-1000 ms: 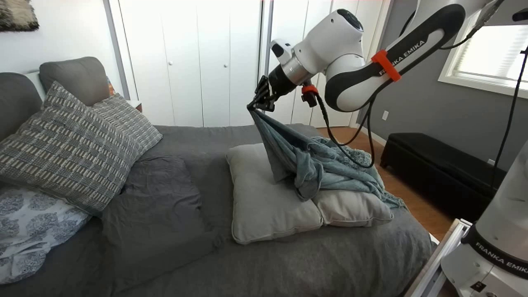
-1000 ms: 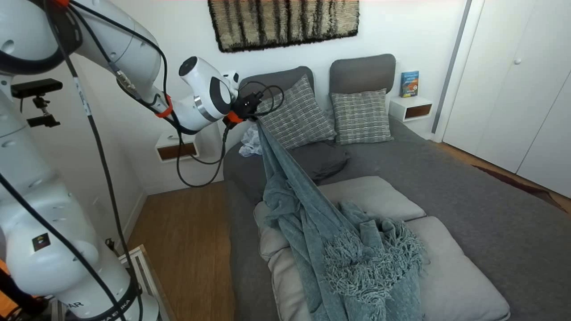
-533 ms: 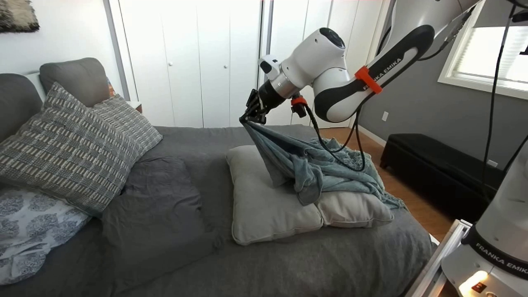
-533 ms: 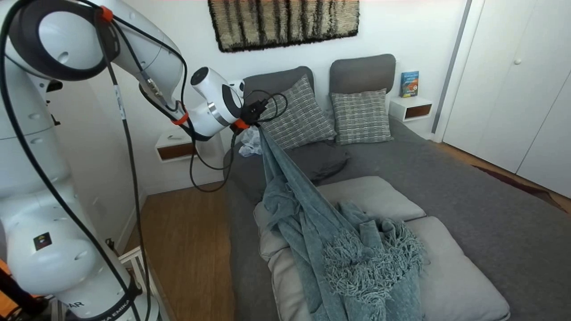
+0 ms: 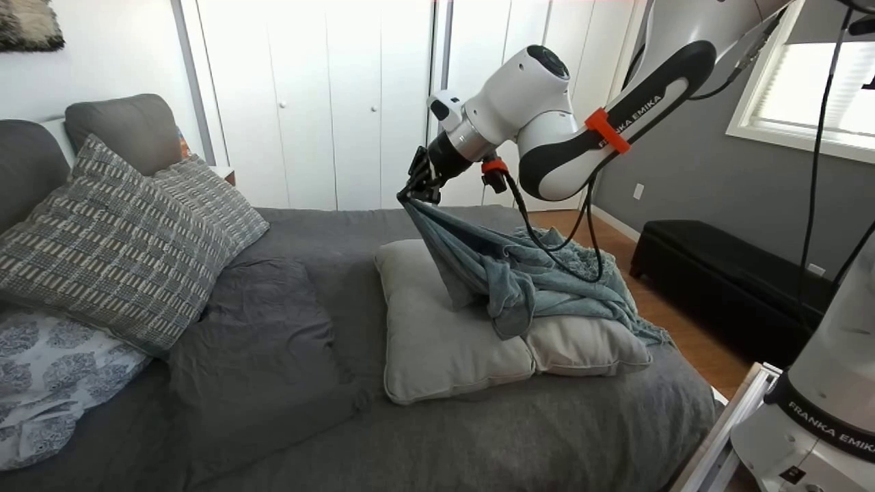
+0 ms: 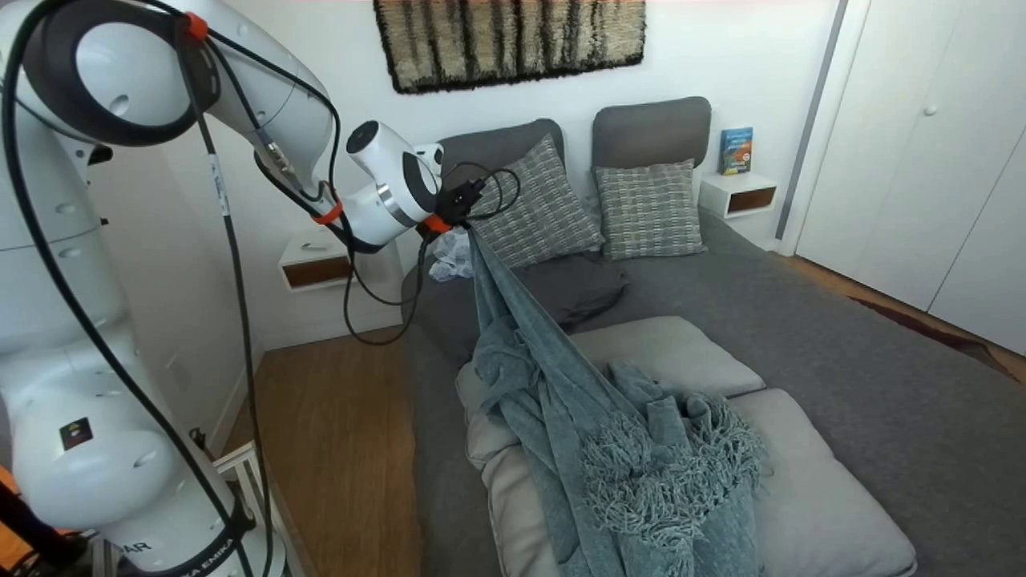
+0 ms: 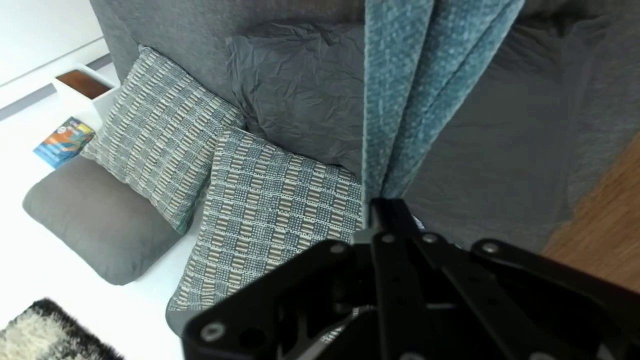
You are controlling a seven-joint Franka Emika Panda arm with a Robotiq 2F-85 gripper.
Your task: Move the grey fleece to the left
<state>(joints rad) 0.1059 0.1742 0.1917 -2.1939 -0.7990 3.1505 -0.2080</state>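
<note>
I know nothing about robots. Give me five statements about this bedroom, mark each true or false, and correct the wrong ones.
1. The black end effector grips the blue-grey fringed fabric throw. True.
2. The throw hangs fully clear of the pale grey padded fabric cushions. False: one end is raised, but much of it lies on them.
3. A rectangular blue-and-orange book stands on the white boxy nightstand. True.
4. The square grey patterned fabric pillows lie on the brown wooden floor. False: they lean at the head of the dark grey cloth-covered bed.
5. A long black bench stands near the plain grey wall. True.
</note>
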